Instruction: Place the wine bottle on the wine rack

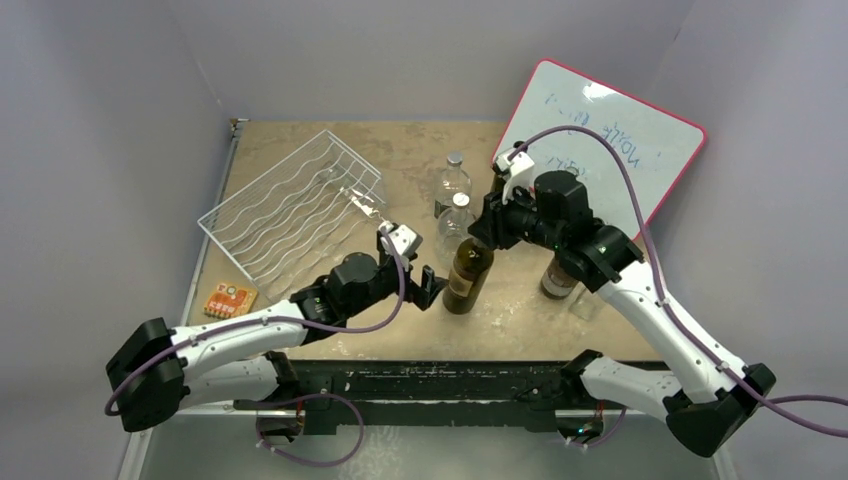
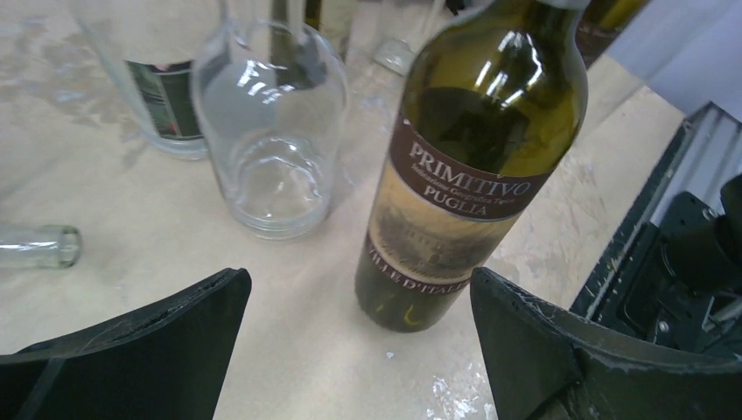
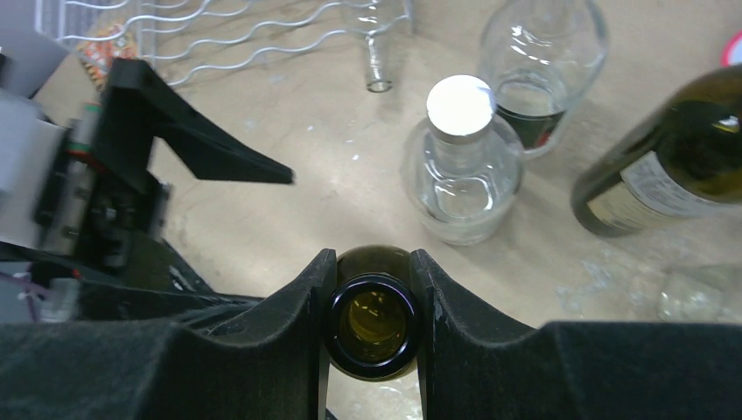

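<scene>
The wine bottle, dark green with a brown label, hangs tilted from my right gripper near the front middle. My right gripper is shut on the top of its neck; the right wrist view looks down into the open mouth between the fingers. My left gripper is open and empty, beside the bottle's body on its left. In the left wrist view the bottle is just ahead of the spread fingers, untouched. The white wire wine rack lies at the back left, with a small clear bottle on its right edge.
Two clear bottles stand behind the wine bottle. A second dark bottle and a clear glass stand under my right arm. A whiteboard leans at the back right. An orange card lies front left.
</scene>
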You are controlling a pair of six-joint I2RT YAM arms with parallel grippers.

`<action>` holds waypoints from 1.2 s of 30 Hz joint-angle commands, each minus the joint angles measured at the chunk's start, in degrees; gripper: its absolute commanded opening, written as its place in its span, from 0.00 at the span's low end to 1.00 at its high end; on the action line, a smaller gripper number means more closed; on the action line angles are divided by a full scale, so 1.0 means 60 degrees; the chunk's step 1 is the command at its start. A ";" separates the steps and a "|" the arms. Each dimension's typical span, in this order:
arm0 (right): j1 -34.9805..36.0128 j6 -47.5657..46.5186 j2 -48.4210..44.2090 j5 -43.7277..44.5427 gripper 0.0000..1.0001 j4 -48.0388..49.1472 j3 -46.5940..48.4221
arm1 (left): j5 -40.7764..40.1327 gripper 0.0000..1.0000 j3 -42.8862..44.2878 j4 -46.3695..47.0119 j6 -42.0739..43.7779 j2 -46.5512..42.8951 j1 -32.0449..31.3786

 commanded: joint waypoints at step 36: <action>-0.0006 0.0471 0.0445 -0.5073 0.00 0.2777 0.1031 | 0.2403 0.92 -0.1460 0.3615 0.1612 0.0750 -0.0015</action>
